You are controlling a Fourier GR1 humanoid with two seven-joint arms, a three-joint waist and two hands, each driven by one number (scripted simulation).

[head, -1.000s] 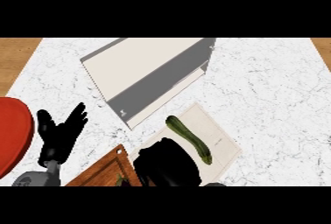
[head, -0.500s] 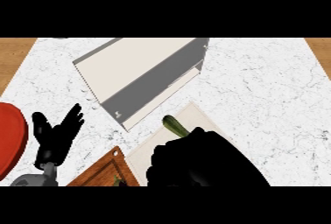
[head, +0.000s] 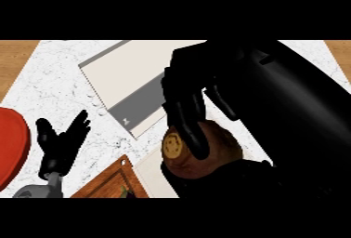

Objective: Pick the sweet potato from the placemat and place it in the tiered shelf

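Observation:
My right hand (head: 226, 88) fills the middle and right of the head view, very close to the camera. Its fingers curl round a brown sweet potato (head: 205, 151) with a yellowish cut end, held up above the counter. The cream tiered shelf (head: 137, 88) lies behind it at the upper left, its right part hidden by the hand. Only a pale sliver of the placemat (head: 149, 169) shows under the hand. My left hand (head: 61, 142) rests open at the lower left, fingers up.
A red plate (head: 12, 144) sits at the left edge. A wooden cutting board (head: 113, 183) with a small dark thing on it lies at the bottom. White marble counter (head: 55, 79) shows at the left; wooden strips flank it.
My right hand has risen from the placemat toward the camera with the sweet potato in it, now hiding the placemat and the green vegetable. The left hand has stayed put.

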